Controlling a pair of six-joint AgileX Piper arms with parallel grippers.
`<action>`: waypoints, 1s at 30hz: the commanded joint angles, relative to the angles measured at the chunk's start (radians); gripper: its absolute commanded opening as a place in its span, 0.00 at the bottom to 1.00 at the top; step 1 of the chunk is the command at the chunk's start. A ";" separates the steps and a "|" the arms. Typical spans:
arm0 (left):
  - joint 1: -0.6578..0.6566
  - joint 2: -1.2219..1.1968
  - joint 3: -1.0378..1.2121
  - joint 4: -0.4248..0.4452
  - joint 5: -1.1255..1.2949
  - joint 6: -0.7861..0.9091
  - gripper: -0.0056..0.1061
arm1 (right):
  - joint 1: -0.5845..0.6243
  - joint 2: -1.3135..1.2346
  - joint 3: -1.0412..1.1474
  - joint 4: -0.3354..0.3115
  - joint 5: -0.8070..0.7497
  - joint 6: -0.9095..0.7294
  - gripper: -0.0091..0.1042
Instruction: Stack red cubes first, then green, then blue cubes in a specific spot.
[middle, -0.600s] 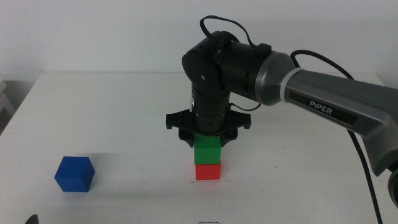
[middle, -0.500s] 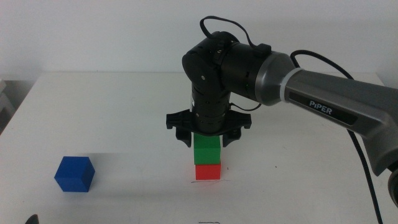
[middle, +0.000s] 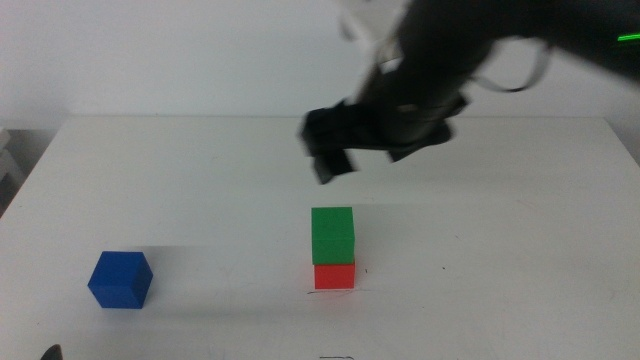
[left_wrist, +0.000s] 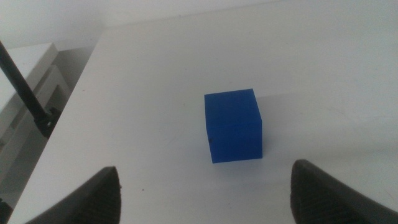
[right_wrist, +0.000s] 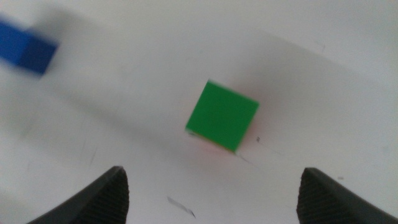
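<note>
Currently at two of three tiers. Small matte green cube (middle: 332, 235) seated squarely on small matte red cube (middle: 334, 275), faces nearly flush, at the faint pen-line mark (middle: 335, 290) near the front edge of the white tabletop (middle: 200, 160), about midway along it. Small matte deep blue cube (middle: 119, 279) resting alone toward the front left corner, well apart from the stack.

Right claw (middle: 375, 135): raised above and behind the stack, blurred in the middle view; released, jaws spread wide and empty in the right wrist view, green cube (right_wrist: 222, 116) visible far below between them.

Left claw (left_wrist: 205, 193): raised near the front edge, released, jaws wide apart. Blue cube (left_wrist: 233, 126) ahead and below, centred between the jaws, near but not touching. Clearly the nearer arm for the blue cube.

Blue cube faces turned slightly off the jaw line; no long axis, all edges equal. Judged next requirement: advance forward and down, straddle two opposite flat faces, close. Matte, flat, hard-looking sides judged to give a secure grip; sharp corners judged liable to catch if approached crooked.
</note>
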 joint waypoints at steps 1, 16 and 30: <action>-0.003 -0.026 0.000 -0.010 -0.074 -0.007 0.89 | -0.029 -0.168 0.068 0.025 -0.060 -0.150 0.82; -0.003 -0.026 0.000 -0.010 -0.074 -0.007 0.89 | -0.076 -0.694 0.520 0.056 -0.338 -0.330 0.82; -0.003 -0.026 0.000 -0.010 -0.074 -0.007 0.89 | -0.076 -0.727 0.520 0.062 -0.344 -0.330 0.82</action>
